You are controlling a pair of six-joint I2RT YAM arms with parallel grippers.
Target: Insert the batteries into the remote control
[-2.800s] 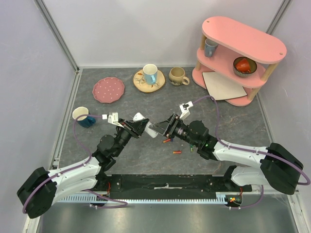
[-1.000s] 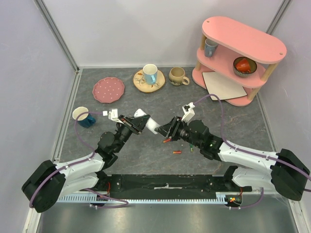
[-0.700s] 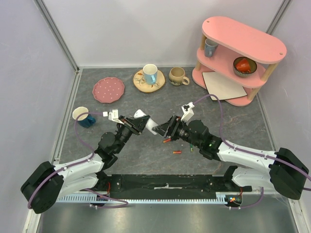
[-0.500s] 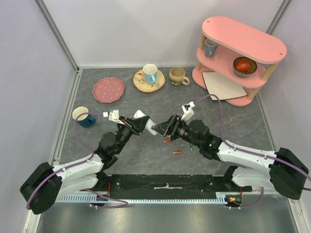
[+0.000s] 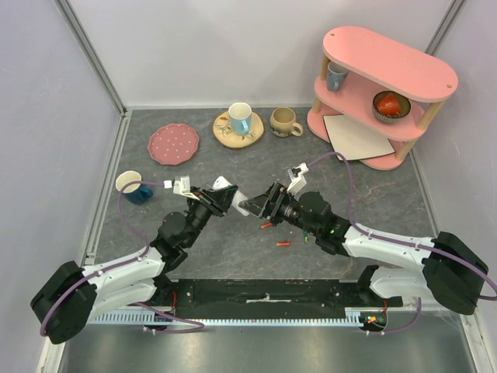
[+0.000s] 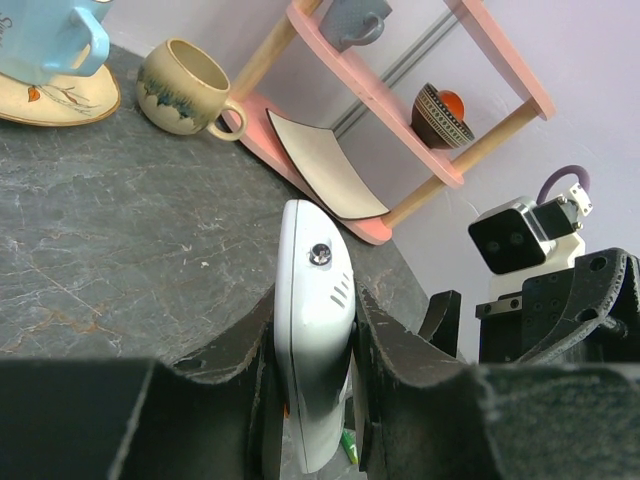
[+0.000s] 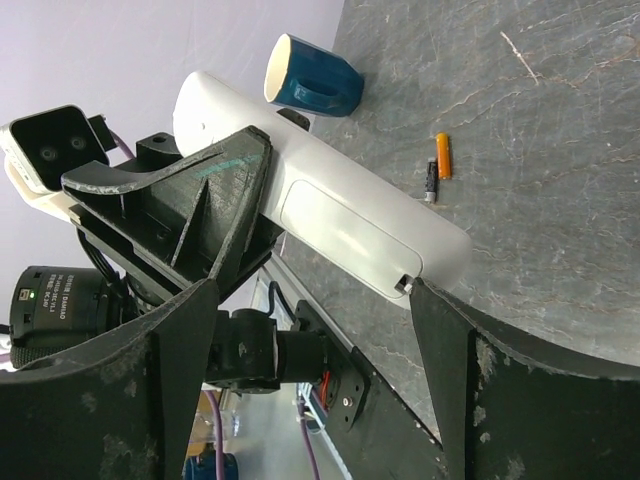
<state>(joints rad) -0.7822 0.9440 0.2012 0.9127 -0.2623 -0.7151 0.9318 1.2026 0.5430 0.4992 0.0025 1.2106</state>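
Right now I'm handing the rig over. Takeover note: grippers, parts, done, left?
Left gripper: shut on the remote control, holding it off the table with its back toward the right arm.
Right gripper: open, one fingertip at the cover's notch near the remote's free end, gripping nothing.
Batteries: loose on the table below the right gripper, two red-orange and one green visible.
Done: remote picked up and presented.
Left: back cover looks closed and no battery shows inside. Open it, then load the batteries.

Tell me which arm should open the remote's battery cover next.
Right. The left gripper is shut on the remote, holding it up; the open right gripper faces its closed cover.
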